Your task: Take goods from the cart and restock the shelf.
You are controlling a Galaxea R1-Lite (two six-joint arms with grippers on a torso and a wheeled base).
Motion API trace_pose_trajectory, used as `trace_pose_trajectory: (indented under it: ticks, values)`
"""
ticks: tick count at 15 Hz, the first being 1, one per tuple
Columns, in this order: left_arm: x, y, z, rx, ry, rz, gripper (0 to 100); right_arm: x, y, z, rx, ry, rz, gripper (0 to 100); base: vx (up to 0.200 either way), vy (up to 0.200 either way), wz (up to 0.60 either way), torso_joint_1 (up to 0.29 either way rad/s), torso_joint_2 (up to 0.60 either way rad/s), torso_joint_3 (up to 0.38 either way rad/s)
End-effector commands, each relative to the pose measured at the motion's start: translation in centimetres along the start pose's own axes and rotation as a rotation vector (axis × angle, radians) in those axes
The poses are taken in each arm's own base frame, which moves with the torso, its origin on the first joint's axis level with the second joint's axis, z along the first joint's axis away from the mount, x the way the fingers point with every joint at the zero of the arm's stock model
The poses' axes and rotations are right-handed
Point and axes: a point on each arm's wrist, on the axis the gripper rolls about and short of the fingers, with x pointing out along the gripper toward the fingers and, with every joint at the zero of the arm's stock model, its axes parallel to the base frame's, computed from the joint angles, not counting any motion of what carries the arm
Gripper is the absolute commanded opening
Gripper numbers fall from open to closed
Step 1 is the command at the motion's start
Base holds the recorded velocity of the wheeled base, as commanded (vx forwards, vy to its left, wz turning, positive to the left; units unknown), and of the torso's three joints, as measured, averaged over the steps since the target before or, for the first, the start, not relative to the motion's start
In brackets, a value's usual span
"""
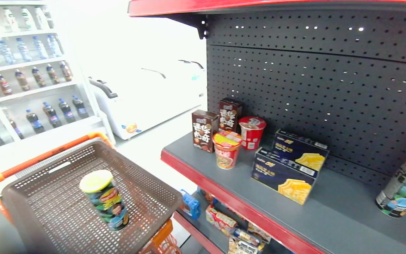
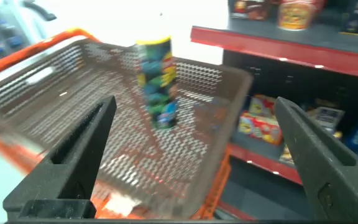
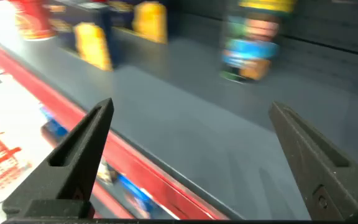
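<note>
A colourful can with a yellow lid [image 1: 105, 199] stands upright in the brown perforated cart basket [image 1: 41, 197]. In the left wrist view the same can [image 2: 156, 82] stands in the basket [image 2: 55, 106], ahead of my left gripper [image 2: 194, 165], which is open with nothing between its fingers. A matching can [image 1: 405, 181] stands on the grey shelf [image 1: 245, 183] at the far right. My right gripper [image 3: 194, 165] is open and hangs over the shelf's front edge [image 3: 104, 134], with that can [image 3: 253, 43] farther back.
On the shelf stand two brown boxes [image 1: 204, 130], two noodle cups [image 1: 227, 149], and two dark blue boxes [image 1: 284, 176]. A black pegboard backs the shelf. Lower shelves hold packets [image 1: 220, 220]. The cart has an orange frame [image 1: 41, 155]. A drinks cooler [image 1: 23, 77] stands behind.
</note>
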Motion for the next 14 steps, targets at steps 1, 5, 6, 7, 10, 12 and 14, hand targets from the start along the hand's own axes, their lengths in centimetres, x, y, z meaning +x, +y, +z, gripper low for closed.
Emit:
trace_pose_trajectory:
  ticks: [1, 5, 6, 7, 10, 12, 14]
  values:
    - [0.0, 0.0, 0.0, 0.000, 0.002, 0.000, 100, 0.0, 0.0, 0.0, -0.001, 0.001, 0.002, 100, 0.000, 0.000, 0.60, 0.002, 0.00, -0.002]
    - [0.3, 0.3, 8.3, 0.001, 0.025, -0.024, 100, 0.0, 0.0, 0.0, 0.003, 0.001, 0.002, 100, 0.000, 0.000, 0.15, 0.001, 0.00, 0.002]
    - [1.2, 0.5, 10.5, -0.005, 0.085, -0.017, 100, 0.0, 0.0, 0.0, 0.003, 0.001, 0.002, 100, 0.000, 0.000, 0.00, 0.000, 0.00, 0.000]
    - [2.7, 0.7, 11.6, -0.013, 0.172, -0.016, 100, 0.0, 0.0, 0.0, 0.003, 0.001, 0.002, 100, 0.000, 0.000, 0.00, 0.000, 0.00, 0.000]
    - [8.0, 1.3, 13.7, -0.033, 0.325, -0.007, 100, 0.0, 0.0, 0.0, 0.003, 0.001, 0.002, 100, 0.000, 0.000, 0.00, 0.000, 0.00, 0.000]
    - [11.6, 1.7, 13.6, -0.124, 0.438, -0.037, 100, 0.0, 0.0, 0.0, 0.003, 0.001, 0.002, 100, 0.000, 0.000, 0.00, 0.000, 0.00, 0.000]
    - [13.7, 2.0, 12.7, -0.150, 0.512, -0.089, 100, 0.0, 0.0, 0.0, 0.003, 0.001, 0.002, 100, 0.000, 0.000, 0.00, 0.000, 0.00, 0.000]
